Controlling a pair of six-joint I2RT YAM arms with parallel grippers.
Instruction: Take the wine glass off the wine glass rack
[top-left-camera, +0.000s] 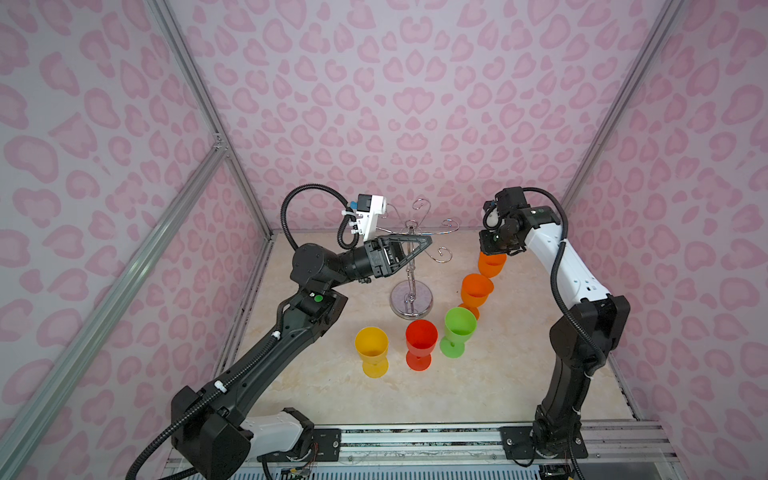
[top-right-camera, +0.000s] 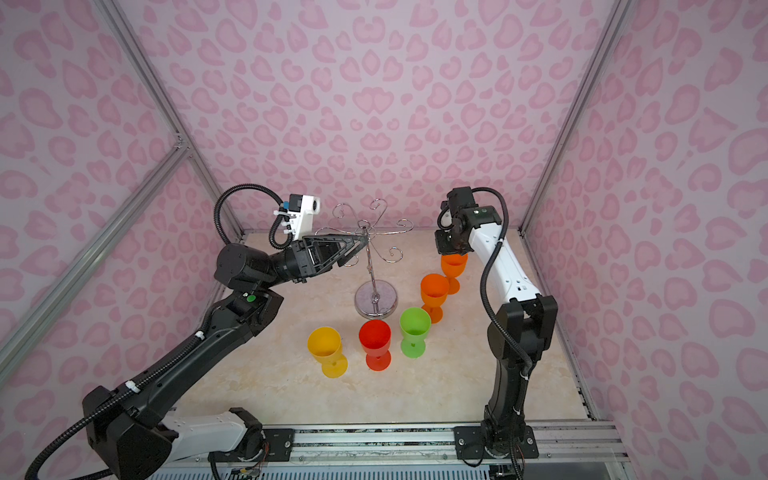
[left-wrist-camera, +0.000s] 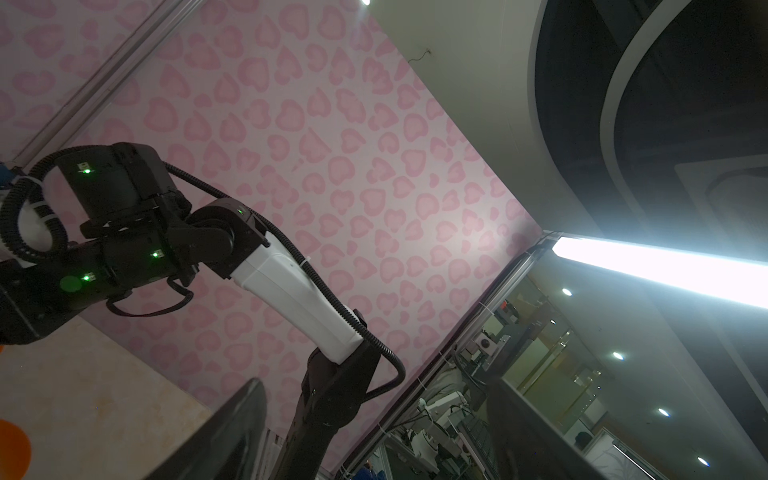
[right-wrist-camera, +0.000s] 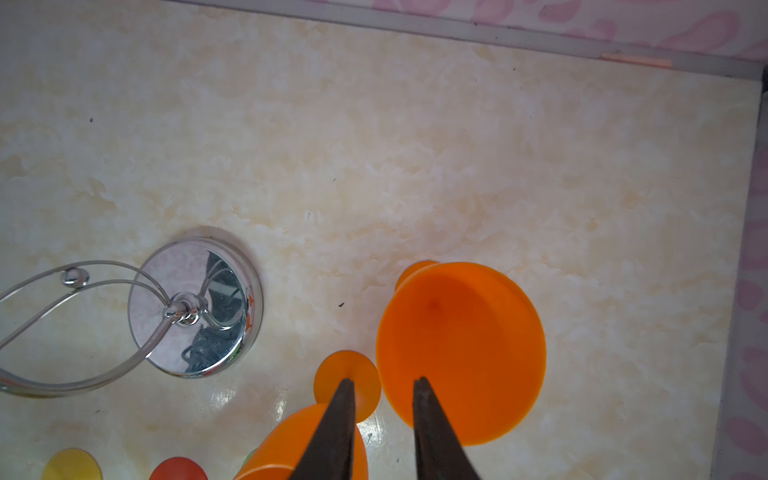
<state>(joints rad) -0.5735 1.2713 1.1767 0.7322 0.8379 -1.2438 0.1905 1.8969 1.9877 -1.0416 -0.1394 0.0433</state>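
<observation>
Status: rack (top-left-camera: 405, 301) looks bare. None of the scroll arms carries a glass in either top view. It stands upright mid-table (top-left-camera: 498, 374).

Five glasses are on the table, all upright on their feet in an arc in front and to the right of the rack: yellow (top-left-camera: 371, 343), red (top-left-camera: 421, 338), green (top-left-camera: 459, 326), near orange (top-left-camera: 476, 291), far orange (top-left-camera: 491, 264).

Right gripper (right-wrist-camera: 382, 380) sits directly over the far orange glass (right-wrist-camera: 461, 349), pointing down. Jaws are parted a little and clear above its rim. The gap looks wider than the wall, so I read it as not clamped and holding nothing. The glass looks to be standing on its own foot.

Left gripper (top-left-camera: 415, 249) is in the air, higher and nearer the cameras than the rack's hub. Jaws are spread wide, and the left wrist view shows nothing between the fingers. The fingers are clear of the wire.

My read:
- Removal is effectively done, going by the bare arms. The far orange glass is probably the task's glass, set down well right of the rack base (right-wrist-camera: 195, 307).
- Left to do: lift the right gripper away without tipping the glass, and pull the left gripper away from the rack without snagging the curls.
- Main risk: a finger catching a rim on the way out, since near orange stands close by.
</observation>
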